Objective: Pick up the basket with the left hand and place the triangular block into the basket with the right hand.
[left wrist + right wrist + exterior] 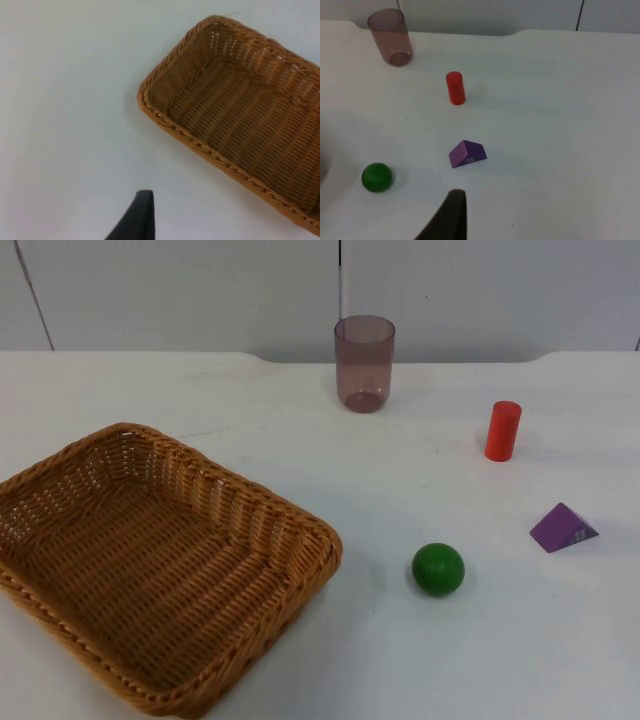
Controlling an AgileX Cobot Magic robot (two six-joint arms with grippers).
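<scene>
Left gripper: one black fingertip (137, 217) stands over bare table just off the basket's rim; whether the fingers are spread or pressed together cannot be told.
Right gripper: one black fingertip (451, 216) stands above the table near the triangular block; its finger state likewise cannot be told.
Basket (150, 560): woven, tan, rectangular, at the table's front-left corner; long axis runs diagonally from back-left to front-right; nothing inside.
Triangular block (562, 528): purple wedge lying on a flat face near the right edge, ridge uppermost, well apart from the basket.
Green ball (438, 569): between basket and block.
Red cylinder (503, 430): upright, behind the block.
Cup (364, 363): translucent, brownish, upright near the back edge.
Table (330, 660): white.
Partition wall (200, 290): grey panels behind the table's back edge.
</scene>
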